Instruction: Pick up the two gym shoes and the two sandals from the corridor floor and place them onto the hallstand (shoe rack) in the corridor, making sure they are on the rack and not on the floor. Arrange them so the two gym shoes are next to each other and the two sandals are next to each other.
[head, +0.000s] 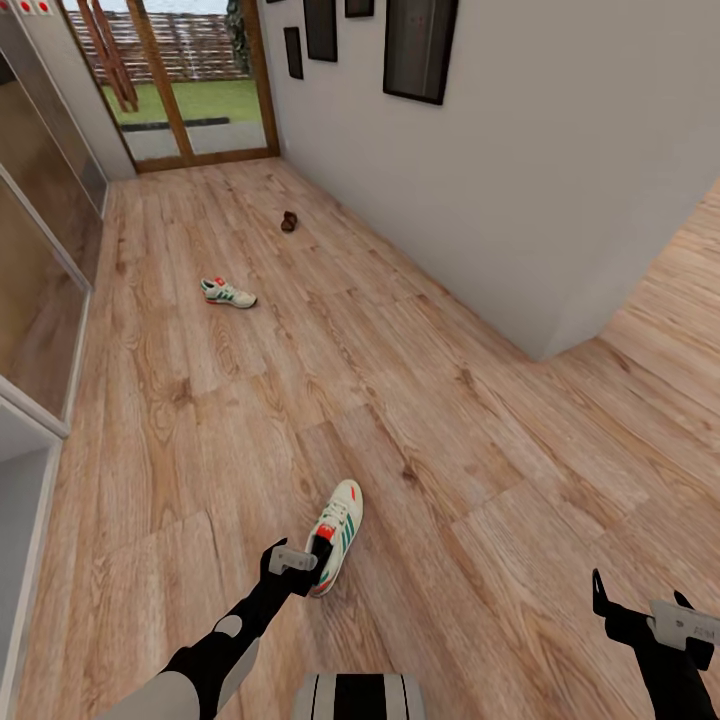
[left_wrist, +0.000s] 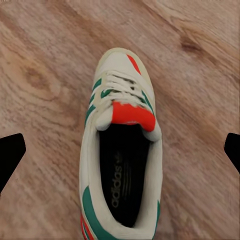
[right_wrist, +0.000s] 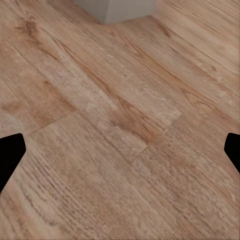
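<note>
I hold left gripper (head: 312, 556) spread wide over near gym shoe (head: 336, 533). Plan: drop straight, straddle heel collar, pinch sidewalls evenly. Right gripper (head: 640, 612) open, idle.

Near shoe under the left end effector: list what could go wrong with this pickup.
1. The left end effector hangs open over the heel end of the near shoe. Closing there may grip only the soft collar, and the toe could sag or slip out.
2. In the left wrist view the fingers stand wide of the shoe; an off-centre descent might nudge it along the floor.
3. The far shoe and a sandal lie well away, so pairing needs more trips.
</note>
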